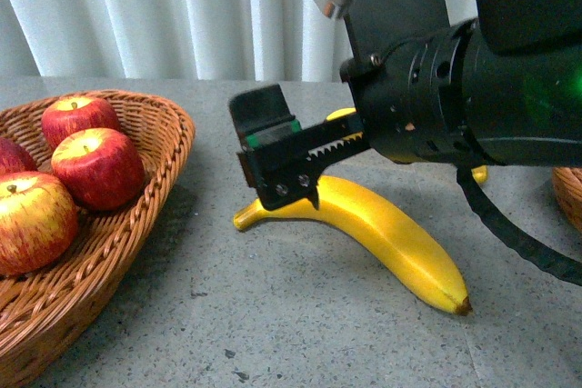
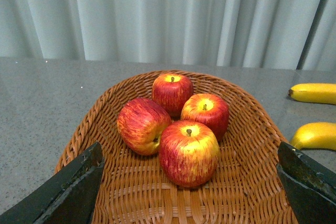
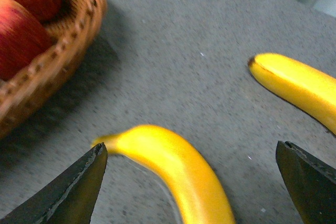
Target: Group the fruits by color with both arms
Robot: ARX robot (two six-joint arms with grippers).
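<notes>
Several red apples [image 1: 97,166] lie in a wicker basket [image 1: 164,147] at the left. In the left wrist view my left gripper [image 2: 189,153] hangs open over that basket [image 2: 247,182], just short of the nearest apple [image 2: 189,153], with nothing between its fingers. My right gripper [image 1: 273,161] hovers open over the stem end of a yellow banana [image 1: 391,233] lying on the table. In the right wrist view that banana [image 3: 178,166] lies between the wide-apart fingers, untouched. A second banana [image 3: 299,85] lies beyond it.
The right arm's black body [image 1: 473,88] fills the upper right of the front view and hides most of the second banana [image 1: 479,174]. The rim of another wicker basket [image 1: 569,195] shows at the right edge. Grey curtains [image 1: 136,6] hang behind the table.
</notes>
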